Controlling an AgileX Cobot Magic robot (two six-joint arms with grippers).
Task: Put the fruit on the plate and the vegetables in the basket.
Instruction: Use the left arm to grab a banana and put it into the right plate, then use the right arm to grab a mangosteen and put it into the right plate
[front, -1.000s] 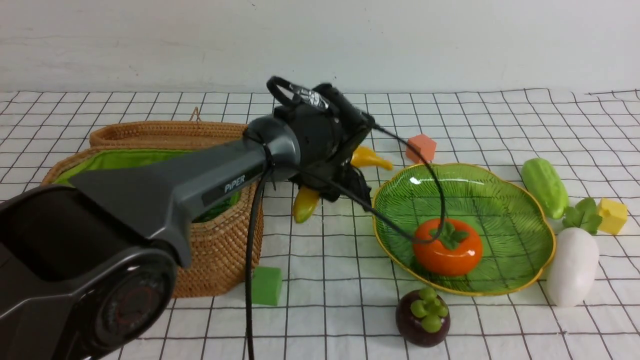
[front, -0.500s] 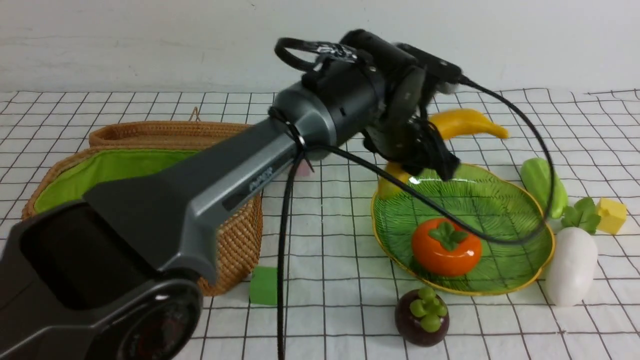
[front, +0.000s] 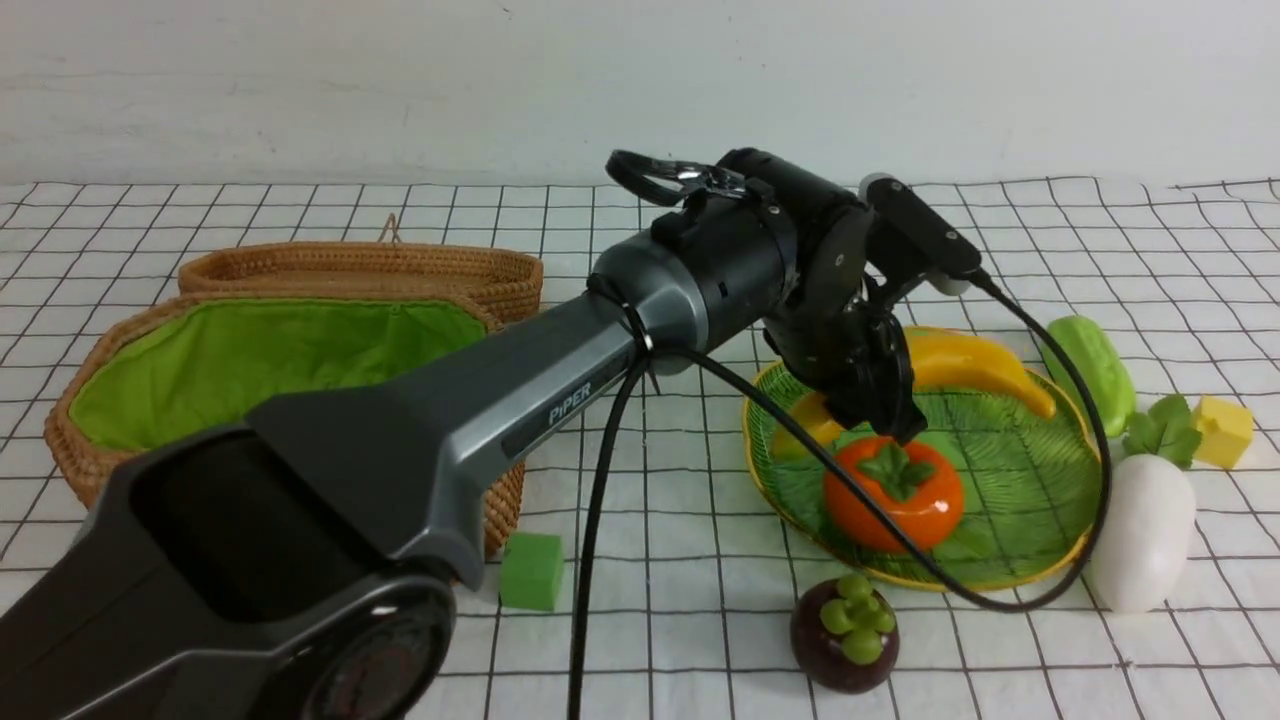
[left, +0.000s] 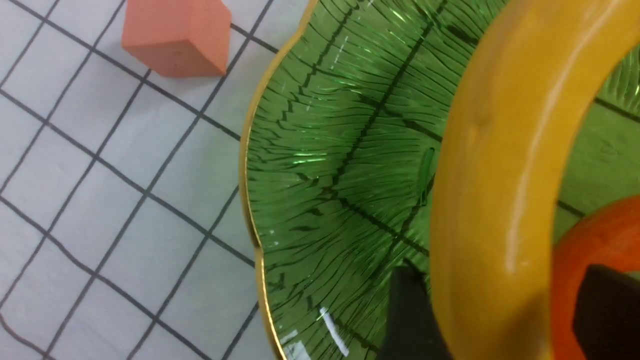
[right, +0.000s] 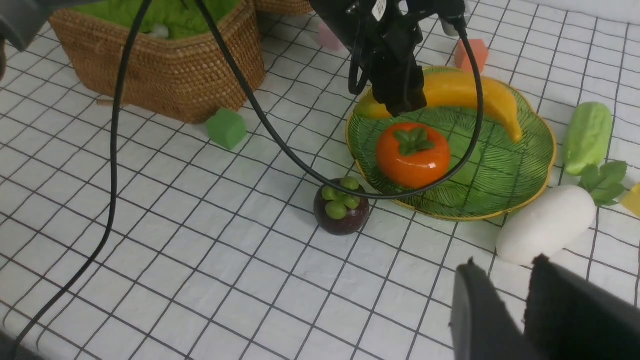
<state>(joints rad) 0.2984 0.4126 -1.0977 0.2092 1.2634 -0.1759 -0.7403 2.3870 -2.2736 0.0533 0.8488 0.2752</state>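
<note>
The yellow banana is above the far side of the green plate, behind the orange persimmon. My left gripper hangs over it, open. In the left wrist view its fingers straddle the banana: one finger is against it, the other stands off with a gap. The purple mangosteen sits on the cloth in front of the plate. The light green gourd and the white radish lie to the right of the plate. The basket stands open at the left. My right gripper hovers near the radish, slightly open and holding nothing.
A green cube lies by the basket's front corner and a yellow cube at the far right. An orange cube sits beyond the plate's rim and a pink cube lies near the basket. The left arm's cable drapes over the plate.
My left arm swung right with the banana, from beside the basket to over the plate, then came down. Its jaws have widened and the banana is now being let go above the plate.
</note>
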